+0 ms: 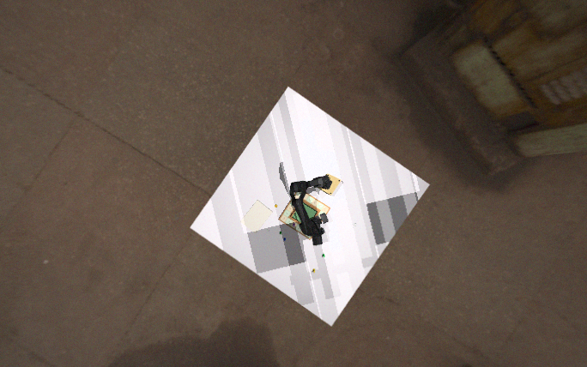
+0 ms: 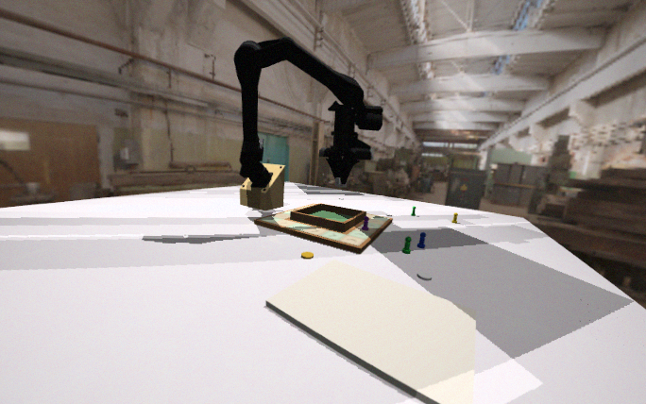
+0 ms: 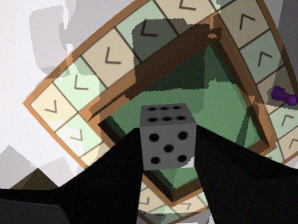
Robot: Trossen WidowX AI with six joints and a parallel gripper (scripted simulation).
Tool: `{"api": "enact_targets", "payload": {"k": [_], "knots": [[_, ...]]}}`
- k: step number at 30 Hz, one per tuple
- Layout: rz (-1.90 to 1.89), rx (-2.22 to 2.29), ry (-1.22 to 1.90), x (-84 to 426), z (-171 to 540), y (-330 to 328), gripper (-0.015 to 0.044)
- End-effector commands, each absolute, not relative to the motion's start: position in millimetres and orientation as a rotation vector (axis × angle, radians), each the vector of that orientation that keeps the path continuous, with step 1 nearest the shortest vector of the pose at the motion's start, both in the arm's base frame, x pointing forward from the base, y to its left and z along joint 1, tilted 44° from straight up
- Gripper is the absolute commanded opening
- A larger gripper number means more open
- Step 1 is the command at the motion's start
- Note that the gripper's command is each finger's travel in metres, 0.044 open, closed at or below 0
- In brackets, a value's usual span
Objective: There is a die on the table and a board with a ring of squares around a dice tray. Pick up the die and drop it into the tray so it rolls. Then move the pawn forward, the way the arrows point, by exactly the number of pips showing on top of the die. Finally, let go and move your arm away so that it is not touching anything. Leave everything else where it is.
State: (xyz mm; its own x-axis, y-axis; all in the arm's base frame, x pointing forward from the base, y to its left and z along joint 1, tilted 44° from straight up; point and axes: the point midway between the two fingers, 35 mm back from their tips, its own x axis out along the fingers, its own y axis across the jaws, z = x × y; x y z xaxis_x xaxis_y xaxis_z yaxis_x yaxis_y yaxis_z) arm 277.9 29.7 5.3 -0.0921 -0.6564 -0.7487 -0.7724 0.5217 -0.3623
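The die (image 2: 339,181) (image 3: 168,136) is clasped between the fingertips of the gripper (image 2: 340,181) (image 3: 165,133), with five pips on one visible face and six on another. It is held above table height, clear of the tray (image 2: 329,224) (image 3: 165,62); whether it is directly over the tray cannot be told. The gripper is pointed down, hung from the bent arm (image 1: 303,209) (image 2: 249,90), whose elbow is raised high. The purple pawn (image 1: 293,224) (image 2: 365,223) (image 3: 283,95) is stood on the board (image 1: 322,206) (image 2: 333,235) (image 3: 112,57), beside the tray.
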Motion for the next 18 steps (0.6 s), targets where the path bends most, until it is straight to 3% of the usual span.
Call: {"api": "enact_targets", "payload": {"k": [1,18], "knots": [[0.249,-1.274,1.823,276.5,10.6,17.3,0.0],[0.637,-1.566,1.85,272.6,31.9,-24.3,0.0]]}}
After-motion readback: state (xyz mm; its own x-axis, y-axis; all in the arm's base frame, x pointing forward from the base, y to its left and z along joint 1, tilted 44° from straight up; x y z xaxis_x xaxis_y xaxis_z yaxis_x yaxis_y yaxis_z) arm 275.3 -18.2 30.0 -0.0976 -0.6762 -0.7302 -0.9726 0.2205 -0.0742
